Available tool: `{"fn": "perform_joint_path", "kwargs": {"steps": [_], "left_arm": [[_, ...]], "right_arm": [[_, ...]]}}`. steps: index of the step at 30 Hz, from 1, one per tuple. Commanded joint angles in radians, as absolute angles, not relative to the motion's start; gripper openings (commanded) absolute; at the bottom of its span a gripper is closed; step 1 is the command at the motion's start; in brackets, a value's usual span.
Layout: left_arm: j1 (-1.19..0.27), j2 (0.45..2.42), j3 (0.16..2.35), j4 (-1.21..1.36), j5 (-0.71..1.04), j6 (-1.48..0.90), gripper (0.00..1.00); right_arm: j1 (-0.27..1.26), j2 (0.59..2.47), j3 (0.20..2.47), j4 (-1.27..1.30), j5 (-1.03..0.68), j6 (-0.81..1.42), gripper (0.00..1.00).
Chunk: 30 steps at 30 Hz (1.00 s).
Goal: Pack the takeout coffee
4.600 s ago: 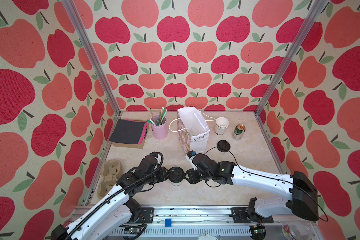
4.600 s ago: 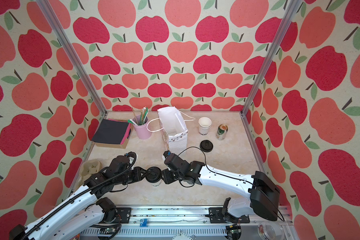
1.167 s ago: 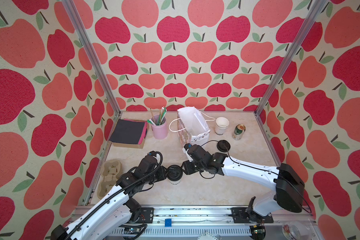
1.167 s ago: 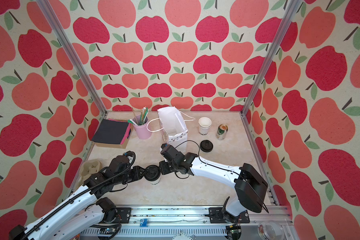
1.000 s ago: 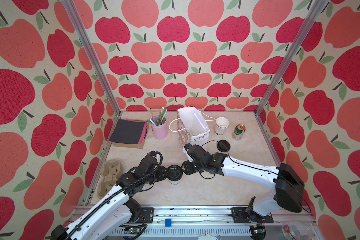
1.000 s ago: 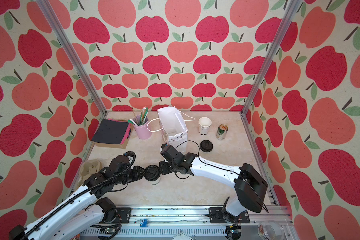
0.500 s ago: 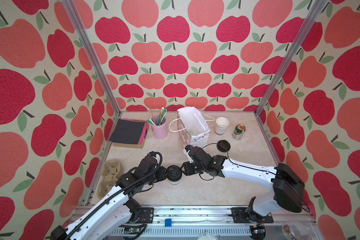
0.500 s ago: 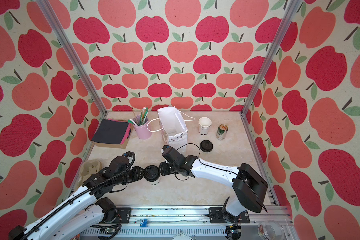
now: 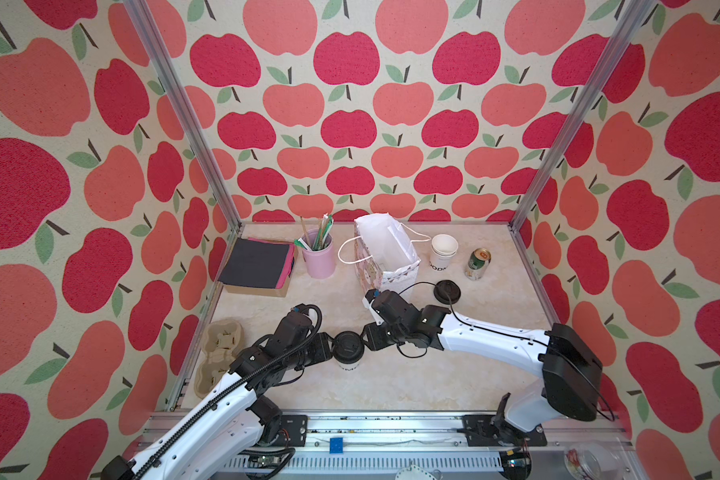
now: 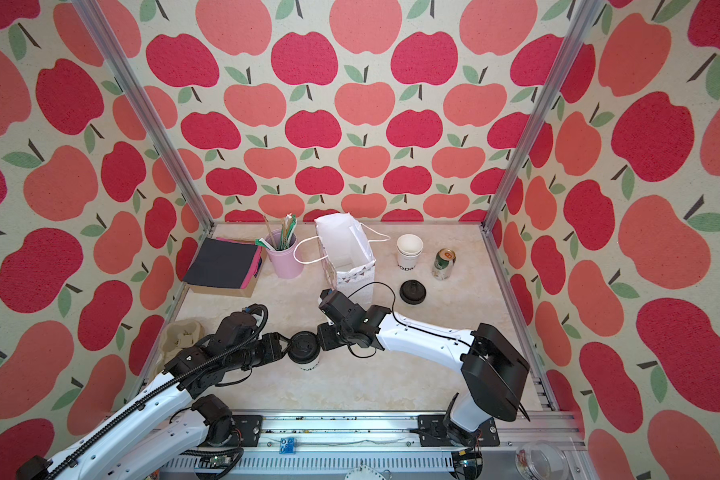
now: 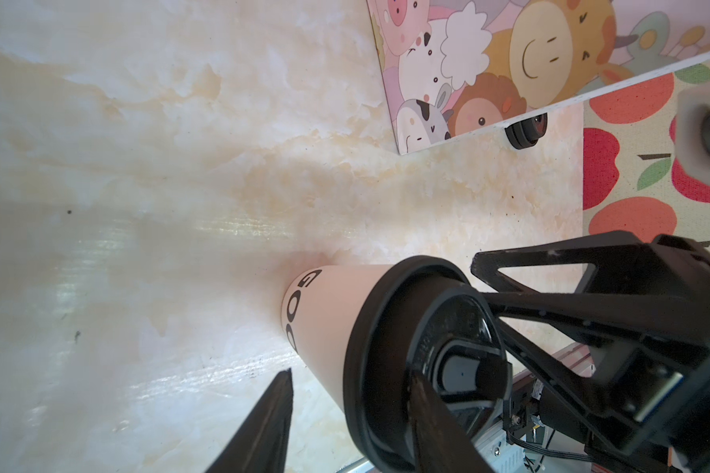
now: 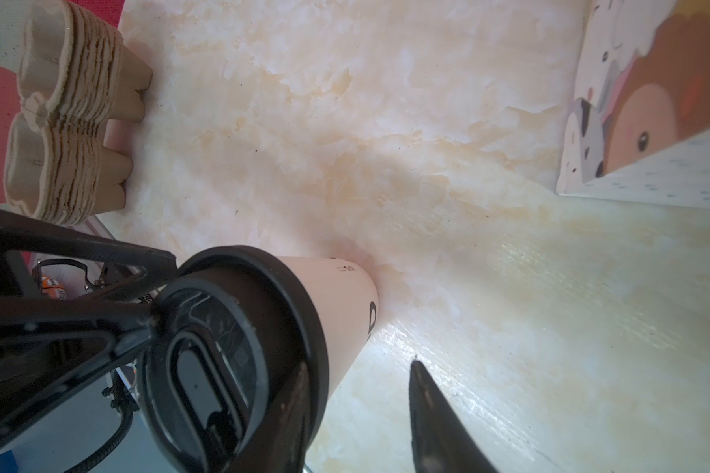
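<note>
The takeout coffee, a white cup with dark lettering and a black sip lid, stands upright at the front middle of the table. My left gripper meets it from the left and is open: one finger lies over the lid, the other stands off the cup's side. My right gripper comes from the right and is also open, with one finger across the lid and the other clear of the wall. The white gift bag stands open behind.
A stack of lidless white cups, a green can and a loose black lid sit at the back right. A pink holder of straws and a box of dark napkins are at the back left. Pulp cup carriers lie by the left wall.
My left gripper's jaws have spread wider at the lid. The right gripper has edged a little closer onto the lid. The cup has stayed in place.
</note>
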State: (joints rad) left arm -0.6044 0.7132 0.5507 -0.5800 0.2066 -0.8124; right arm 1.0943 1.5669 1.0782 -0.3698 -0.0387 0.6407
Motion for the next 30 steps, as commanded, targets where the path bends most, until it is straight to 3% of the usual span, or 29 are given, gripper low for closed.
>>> {"fn": "perform_joint_path", "kwargs": {"steps": [1,13,30], "left_arm": [[-0.59,0.706,0.533,-0.673,0.215,-0.787,0.48],[-0.587,0.702,0.499,-0.69,0.202,-0.799,0.45],[-0.595,0.719,0.531,-0.69,0.195,-0.766,0.44]], "right_arm": [[1.103,1.611,1.062,-0.572,0.015,0.582,0.41],[1.112,1.59,1.121,-0.558,0.026,0.548,0.44],[1.094,1.517,1.139,-0.451,0.056,0.548,0.57]]}}
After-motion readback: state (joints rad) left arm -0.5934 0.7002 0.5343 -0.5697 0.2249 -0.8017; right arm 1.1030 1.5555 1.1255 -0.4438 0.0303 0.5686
